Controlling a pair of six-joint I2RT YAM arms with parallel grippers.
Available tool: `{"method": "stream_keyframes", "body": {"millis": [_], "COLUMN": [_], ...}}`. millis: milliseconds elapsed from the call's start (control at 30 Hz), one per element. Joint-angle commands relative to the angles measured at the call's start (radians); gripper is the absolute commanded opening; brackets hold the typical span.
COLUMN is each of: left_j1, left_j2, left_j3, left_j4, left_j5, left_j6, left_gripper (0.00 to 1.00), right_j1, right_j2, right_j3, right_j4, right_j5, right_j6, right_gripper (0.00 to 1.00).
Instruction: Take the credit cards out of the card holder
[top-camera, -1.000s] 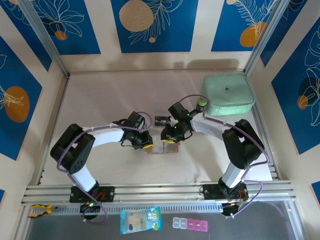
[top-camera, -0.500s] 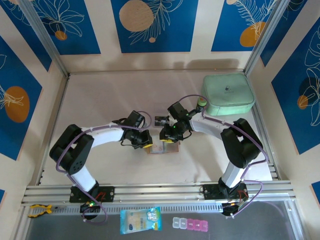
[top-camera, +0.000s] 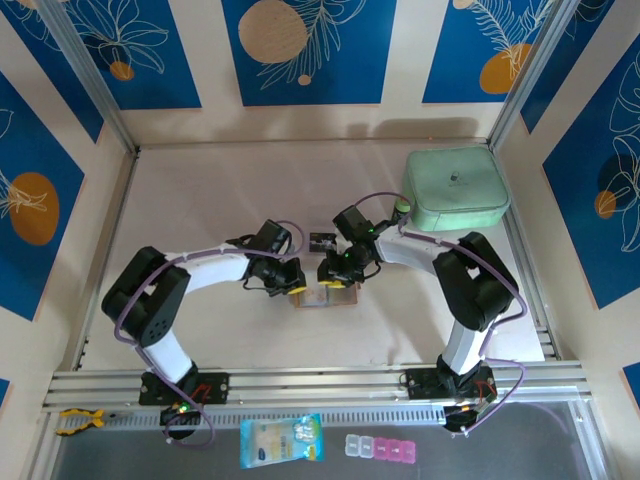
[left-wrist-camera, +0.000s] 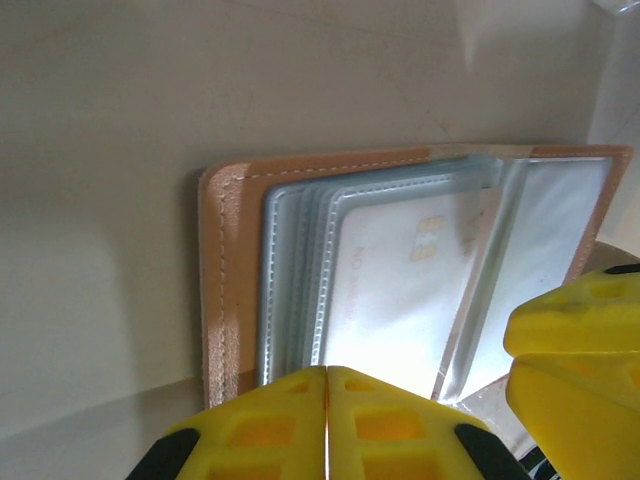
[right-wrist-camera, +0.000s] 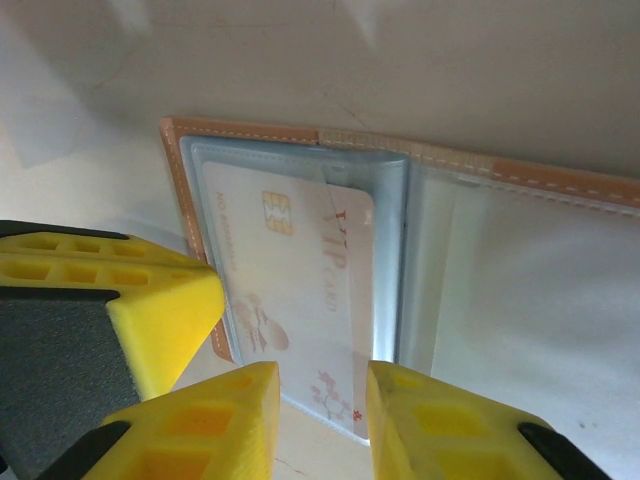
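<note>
— Top external view first: what stands around the work?
— A mint-green case (top-camera: 455, 190) sits at the far right of the table (top-camera: 200, 200), well apart. One dark card (top-camera: 321, 241) lies loose just behind the card holder (top-camera: 325, 298). A blue-and-yellow packet (top-camera: 282, 440) and a clear box (top-camera: 380, 447) lie on the dark strip nearer than the arm bases.
— Obstructions?
— The holder lies open and flat between the two arms. Each wrist view catches the other arm's yellow finger at its edge.
— Left gripper (left-wrist-camera: 327, 385)?
— Jaws closed tip to tip at the near edge of the holder's clear sleeves. Whether a sleeve is pinched, I cannot tell.
— Right gripper (right-wrist-camera: 322, 400)?
— Jaws narrowly apart, with a gap showing. A pale card (right-wrist-camera: 300, 280) bearing a chip and "VIP" juts from its sleeve, and its free end lies in that gap. Whether they touch it, I cannot tell.
</note>
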Motion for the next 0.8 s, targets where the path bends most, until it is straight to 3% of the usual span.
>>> {"method": "stream_keyframes", "body": {"millis": [0,767], "left_j1": [0.007,0.008], "left_j2": [0.012,0.019], "left_j3": [-0.002,-0.007], "left_j4": [-0.021,-0.054], "left_j5": [0.000,-0.027], "left_j6": [0.030,0.042], "left_gripper": [0.09,0.09], "right_j1": [0.009,0.022], "right_j2": [0.018,0.077], "right_j3": [0.025,0.036], "right_j4": [0.009,0.026], "right_j5": [-0.037,-0.053], "right_j6": [-0.005,-0.031], "right_gripper": [0.29,0.26]}}
